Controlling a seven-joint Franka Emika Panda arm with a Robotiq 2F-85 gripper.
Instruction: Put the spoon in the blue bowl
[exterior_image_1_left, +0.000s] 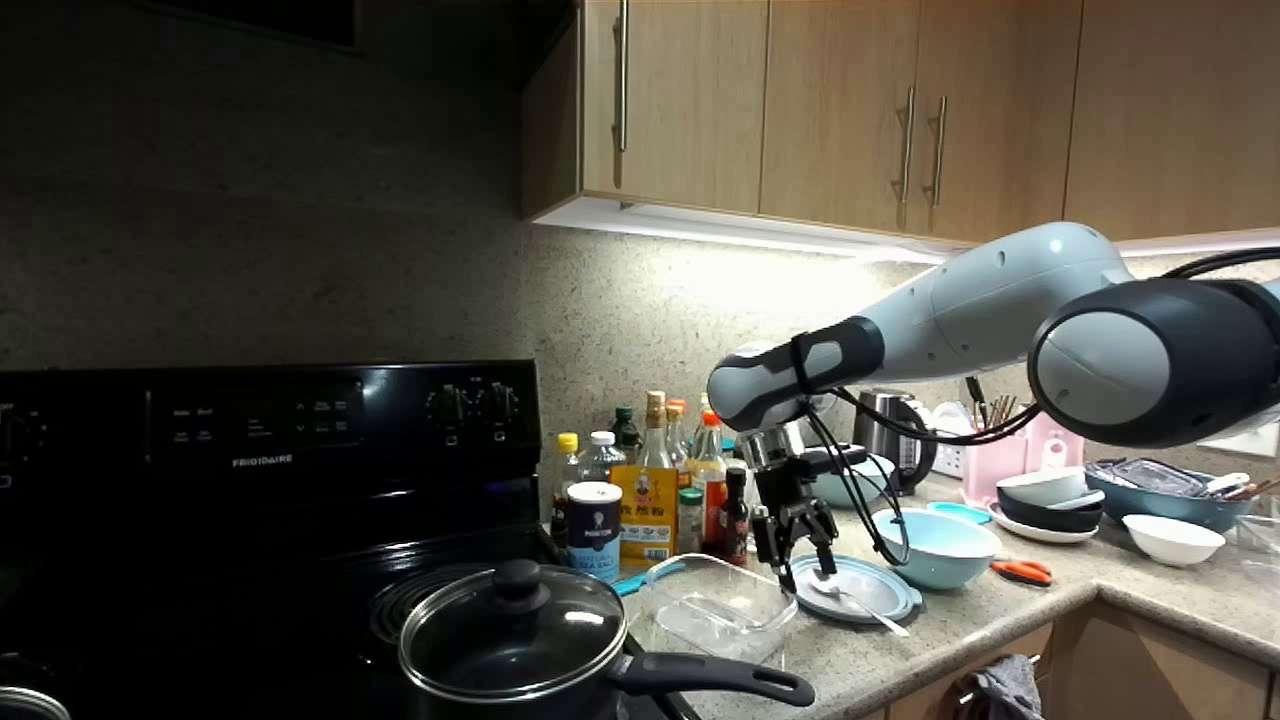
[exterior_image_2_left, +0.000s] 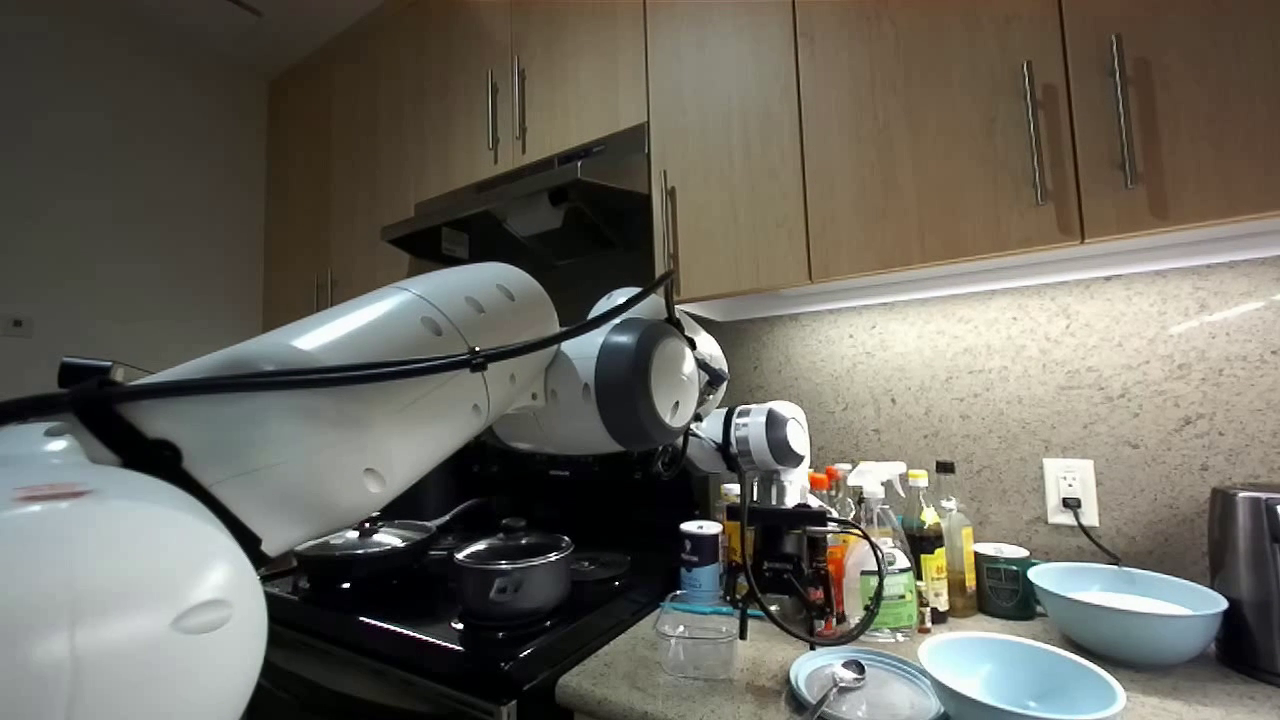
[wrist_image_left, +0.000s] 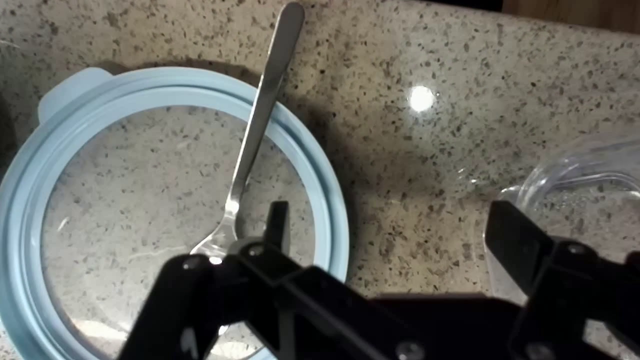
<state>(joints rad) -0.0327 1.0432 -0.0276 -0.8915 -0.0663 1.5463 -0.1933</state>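
The gripper (wrist_image_left: 390, 230), fingers (wrist_image_left: 517, 250) parted and empty, could knock the spoon (wrist_image_left: 255, 131) off the lid (wrist_image_left: 332, 205) if lowered off-centre.

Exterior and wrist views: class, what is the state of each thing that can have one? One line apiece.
Gripper: open, holding nothing
Blue-rimmed lid: flat on the counter
Spoon: lying on the lid, handle past its rim
Nearer blue bowl: upright, uncovered
Farther blue bowl: upright, uncovered
Saucepan: covered
Shallow pan: covered
Salt canister: upright
Cabinet doors: shut
Under-cabinet light: lit
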